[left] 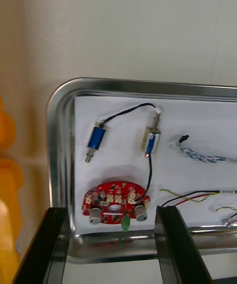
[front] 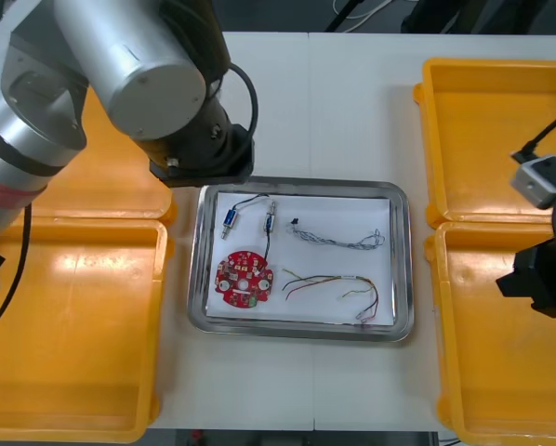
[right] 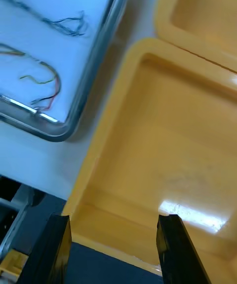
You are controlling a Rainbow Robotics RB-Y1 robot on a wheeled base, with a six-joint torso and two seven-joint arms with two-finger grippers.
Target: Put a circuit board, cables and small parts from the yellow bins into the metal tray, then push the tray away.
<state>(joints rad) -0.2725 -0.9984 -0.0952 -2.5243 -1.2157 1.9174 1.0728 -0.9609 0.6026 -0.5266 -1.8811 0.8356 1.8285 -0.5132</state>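
Loaded metal tray [front: 406, 269] likely stiff, light, slippery on tabletop [front: 352, 102]: push near rim; left gripper [left: 111, 211] fingers spread above it, right gripper [right: 113, 217] fingers spread over yellow bin [right: 163, 141].

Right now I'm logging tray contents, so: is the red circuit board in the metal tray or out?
In. The red circuit board lies flat on the white lining inside the metal tray.

left arm [front: 120, 56]: your silver tube arm with black wrist, reaching forward on the left, wrist pointing down
left gripper [left: 112, 212]: black fingers spread apart
right arm [front: 541, 279]: black wrist at your right edge
right gripper [right: 114, 220]: black fingers spread apart
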